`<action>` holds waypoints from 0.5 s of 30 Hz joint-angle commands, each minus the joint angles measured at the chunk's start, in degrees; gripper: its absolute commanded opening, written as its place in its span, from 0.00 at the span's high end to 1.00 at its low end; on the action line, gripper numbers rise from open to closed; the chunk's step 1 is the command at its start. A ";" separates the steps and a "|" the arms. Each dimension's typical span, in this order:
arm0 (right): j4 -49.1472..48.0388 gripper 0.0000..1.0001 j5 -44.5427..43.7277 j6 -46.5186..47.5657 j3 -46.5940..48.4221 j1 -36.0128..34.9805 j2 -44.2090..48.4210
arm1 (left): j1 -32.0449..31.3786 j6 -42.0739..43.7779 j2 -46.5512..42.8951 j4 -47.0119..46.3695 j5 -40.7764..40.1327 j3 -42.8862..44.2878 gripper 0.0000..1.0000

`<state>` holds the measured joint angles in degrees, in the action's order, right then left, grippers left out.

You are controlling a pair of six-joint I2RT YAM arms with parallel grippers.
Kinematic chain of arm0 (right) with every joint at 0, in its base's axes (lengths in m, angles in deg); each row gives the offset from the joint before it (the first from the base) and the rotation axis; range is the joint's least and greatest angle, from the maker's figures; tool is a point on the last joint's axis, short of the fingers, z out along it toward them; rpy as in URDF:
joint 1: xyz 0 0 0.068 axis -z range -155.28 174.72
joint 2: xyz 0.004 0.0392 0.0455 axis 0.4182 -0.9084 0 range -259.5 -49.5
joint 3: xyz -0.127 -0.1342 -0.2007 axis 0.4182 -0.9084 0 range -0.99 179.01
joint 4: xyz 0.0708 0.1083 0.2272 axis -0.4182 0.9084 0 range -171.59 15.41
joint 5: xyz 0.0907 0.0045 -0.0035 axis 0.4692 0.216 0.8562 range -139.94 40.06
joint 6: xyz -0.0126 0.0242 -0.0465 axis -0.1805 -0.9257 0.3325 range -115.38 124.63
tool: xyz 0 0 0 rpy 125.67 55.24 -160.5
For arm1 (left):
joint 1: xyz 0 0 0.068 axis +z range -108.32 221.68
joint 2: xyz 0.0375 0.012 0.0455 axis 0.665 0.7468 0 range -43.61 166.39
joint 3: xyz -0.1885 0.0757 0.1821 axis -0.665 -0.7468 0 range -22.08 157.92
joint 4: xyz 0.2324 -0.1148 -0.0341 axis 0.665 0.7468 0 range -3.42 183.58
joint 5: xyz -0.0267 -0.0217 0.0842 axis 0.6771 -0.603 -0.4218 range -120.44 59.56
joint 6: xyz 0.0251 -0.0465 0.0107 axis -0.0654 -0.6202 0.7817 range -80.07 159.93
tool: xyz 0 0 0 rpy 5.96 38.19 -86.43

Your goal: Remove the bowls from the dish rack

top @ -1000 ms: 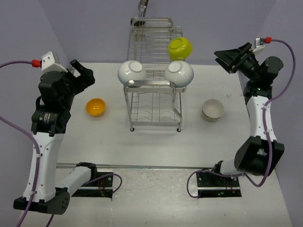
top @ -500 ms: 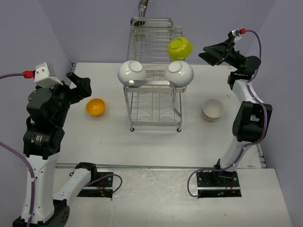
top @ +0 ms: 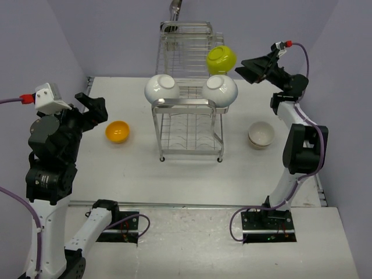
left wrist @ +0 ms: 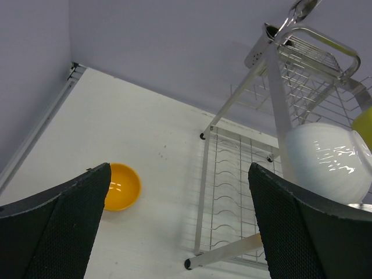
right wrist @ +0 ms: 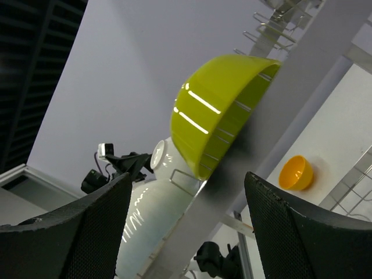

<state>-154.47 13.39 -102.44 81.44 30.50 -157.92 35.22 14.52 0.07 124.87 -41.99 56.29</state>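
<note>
The dish rack [top: 189, 125] stands mid-table [top: 186, 174], with two white bowls [top: 161, 88] on its upper front and a lime green bowl [top: 221, 58] tilted higher at its back right. An orange bowl [top: 117, 131] and a white stack [top: 261, 134] lie beside it. The right gripper [top: 243, 65], jaws spread and empty, hovers just beside the lime green bowl, so fetching it seems the step in hand: straddle the rim, then close. The left gripper [top: 93, 104] hangs wide open, empty.

One dish rack [top: 187, 116]. On it: two white bowls [top: 161, 88], one lime green bowl [top: 221, 57]. Left of the rack: one orange-yellow bowl [top: 117, 131]. Right of the rack: one white stack [top: 261, 134], number of bowls unclear.
</note>
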 commanded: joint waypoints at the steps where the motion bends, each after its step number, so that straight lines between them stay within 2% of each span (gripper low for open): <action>1: -2.00 0.22 -6.28 3.79 -2.53 -0.42 2.86 | -0.22 1.24 0.44 -1.46 -0.14 -0.06 0.00; 9: -8.76 0.26 -10.94 -2.26 -0.17 -1.30 -1.52 | -0.22 1.77 0.53 -2.07 -0.05 -0.50 0.00; 15: -9.38 0.27 -11.91 -4.55 2.73 -2.44 -4.34 | -0.22 1.59 1.23 -2.69 0.92 -0.58 0.00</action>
<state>-156.44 3.53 -105.02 81.27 28.82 -161.55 35.22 14.65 0.70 124.65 -41.73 55.89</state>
